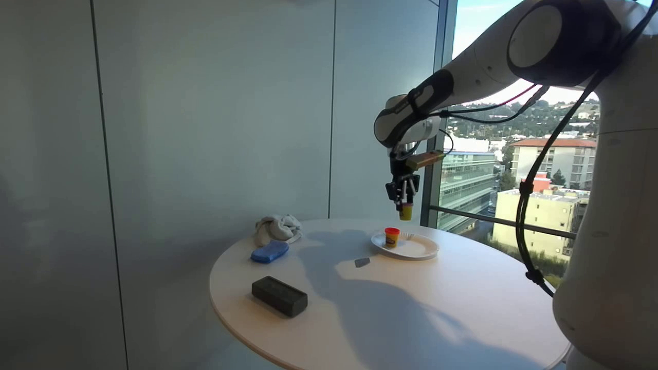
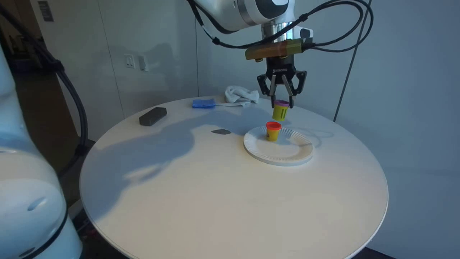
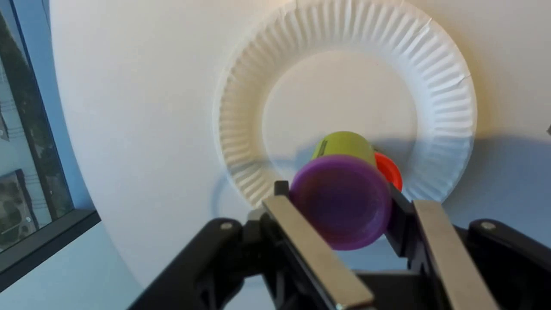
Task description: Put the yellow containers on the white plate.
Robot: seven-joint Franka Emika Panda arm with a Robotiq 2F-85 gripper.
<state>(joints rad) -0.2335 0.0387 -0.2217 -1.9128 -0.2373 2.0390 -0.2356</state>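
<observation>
Purple lid's hollow (image 3: 341, 206), wrist view only

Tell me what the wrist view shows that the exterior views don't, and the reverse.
Only the wrist view shows the purple lid face-on.
Only the exterior views show the dark block, blue item and crumpled cloth.
Both kinds share the gripper holding the purple-lidded container, the white plate, a red lid and the table.

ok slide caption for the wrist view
Gripper holds a purple-lidded yellow container, partly hiding a red-lidded one on the white plate.
</observation>
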